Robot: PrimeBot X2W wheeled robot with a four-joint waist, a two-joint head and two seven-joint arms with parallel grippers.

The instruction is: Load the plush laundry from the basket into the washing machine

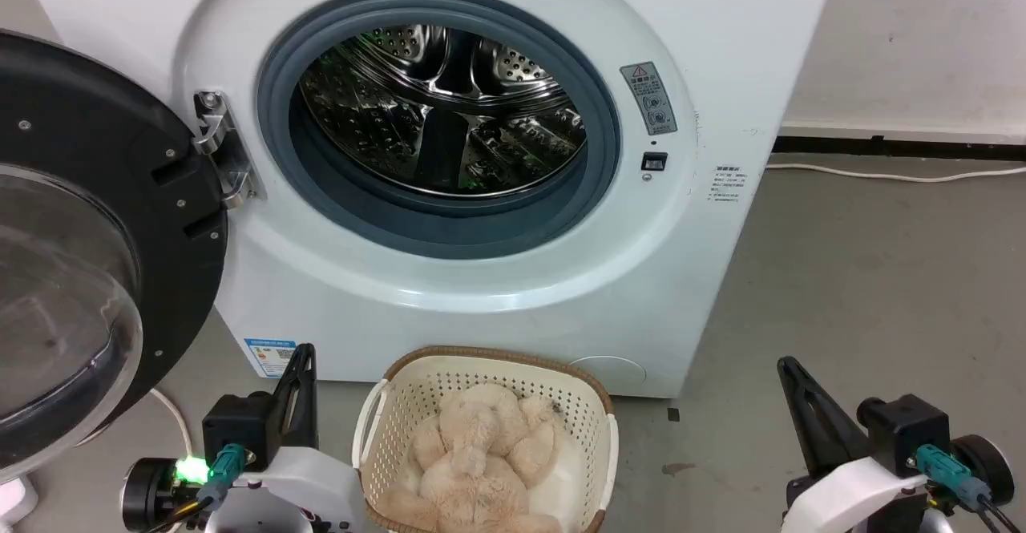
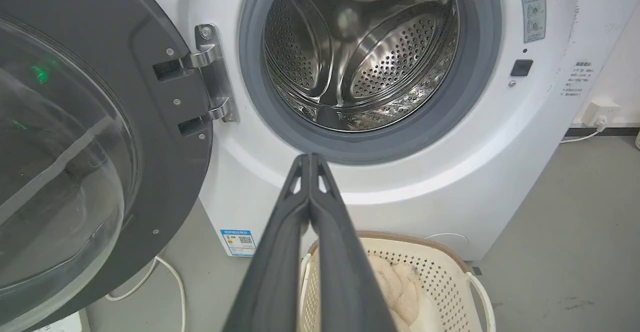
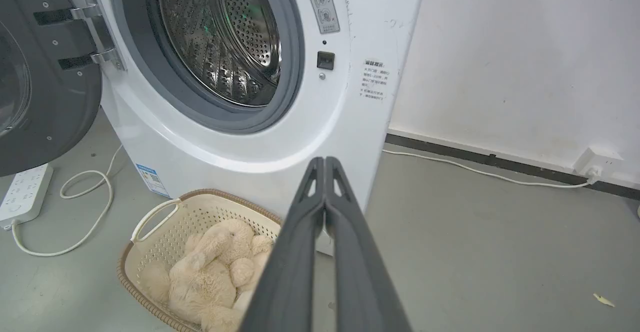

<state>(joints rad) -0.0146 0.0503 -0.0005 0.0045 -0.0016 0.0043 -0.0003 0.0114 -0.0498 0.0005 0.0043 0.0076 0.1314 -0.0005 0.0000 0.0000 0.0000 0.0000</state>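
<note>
Dark grey, the left gripper (image 2: 310,158) is clenched: its two long fingers meet at the tips with nothing between them. The right gripper (image 3: 325,161) is closed in the same way and is also empty. In the head view both point up towards the machine, well apart from each other.

Between them, on the grey floor (image 1: 866,292), stands the basket (image 1: 417,405). It is just to the right of the left gripper and further off to the left of the right gripper. Neither gripper touches it. The teddy bear (image 1: 481,453) lies curled inside the basket, taking up most of the bottom, its cream limbs bunched together.

Ahead of both grippers, just behind the basket, is the washing machine (image 1: 721,76). Its grey rubber ring (image 1: 449,232) frames the steel drum (image 1: 449,108), which holds no laundry. The door (image 1: 96,156) is swung wide open on its metal hinge (image 1: 220,148), to the left of the left gripper and above it in the head view.

Further to the left of the right gripper, beyond the basket, a white cable (image 3: 85,222) loops over the floor to a power strip (image 3: 22,192). To the right of that gripper a pale wall (image 3: 525,47) runs behind the machine.
</note>
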